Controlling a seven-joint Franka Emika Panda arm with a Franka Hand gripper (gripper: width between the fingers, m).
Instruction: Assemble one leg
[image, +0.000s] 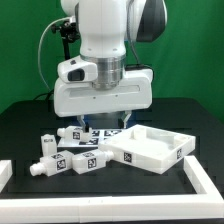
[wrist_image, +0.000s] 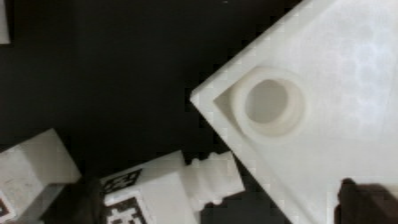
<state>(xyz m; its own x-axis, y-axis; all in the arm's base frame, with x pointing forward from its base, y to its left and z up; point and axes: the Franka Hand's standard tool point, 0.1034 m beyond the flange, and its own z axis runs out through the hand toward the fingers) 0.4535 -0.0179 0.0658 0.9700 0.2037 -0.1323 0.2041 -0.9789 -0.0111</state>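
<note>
The large white rimmed panel (image: 150, 148) lies at the exterior view's right. In the wrist view its corner (wrist_image: 329, 70) fills much of the frame and shows a round socket (wrist_image: 270, 100). A leg (wrist_image: 160, 192) with black-and-white tags lies beside that corner, its narrower stub (wrist_image: 212, 180) close to the panel's edge. Several more legs (image: 80, 162) lie at the exterior view's left. My gripper (image: 108, 124) hangs low behind the panel's near-left corner. In the wrist view its dark fingertips (wrist_image: 260, 206) stand apart, only the right one over the panel, nothing between them; the gripper (wrist_image: 313, 206) is open.
Another white tagged part (wrist_image: 32, 172) lies next to the leg. A tagged flat piece (image: 120, 130), likely the marker board, shows under the hand. A white rail (image: 205, 185) borders the black table at the front and sides.
</note>
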